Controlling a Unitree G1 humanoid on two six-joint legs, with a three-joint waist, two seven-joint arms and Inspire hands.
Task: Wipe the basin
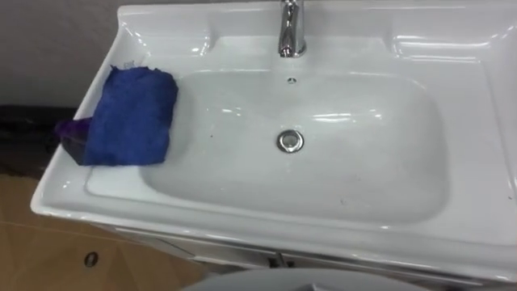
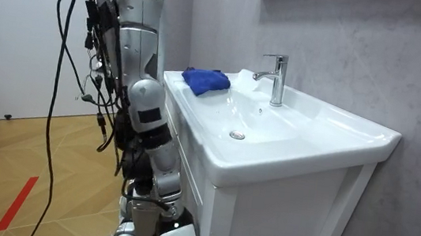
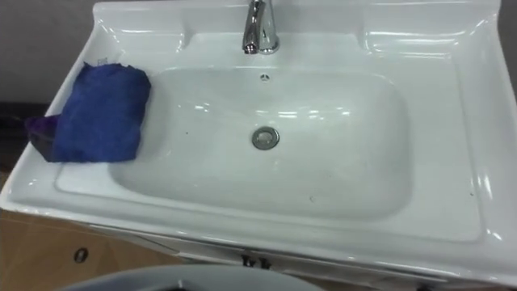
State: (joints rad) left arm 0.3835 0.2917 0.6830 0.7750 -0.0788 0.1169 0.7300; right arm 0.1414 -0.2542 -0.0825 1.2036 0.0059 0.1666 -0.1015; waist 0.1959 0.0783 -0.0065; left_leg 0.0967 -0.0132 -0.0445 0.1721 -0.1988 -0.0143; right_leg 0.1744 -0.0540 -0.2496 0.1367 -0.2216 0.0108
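— Item one?
— Blue cloth (image 1: 131,117), bunched, lying on the left ledge of the white basin (image 1: 242,230), its inner edge hanging over the bowl.
— Fixtures?
— Chrome tap (image 1: 291,28) standing at the back; drain (image 1: 290,141) sitting mid-bowl.
— The robot?
— Standing at the cabinet (image 2: 278,221) front, facing the basin. Right hand (image 2: 161,185) hanging low beside it.
— Its fingers?
— Cannot tell.

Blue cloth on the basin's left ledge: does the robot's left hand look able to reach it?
Probably yes: the blue cloth lies uncovered on the basin's left ledge, on that arm's side, with only something purple against its outer edge.
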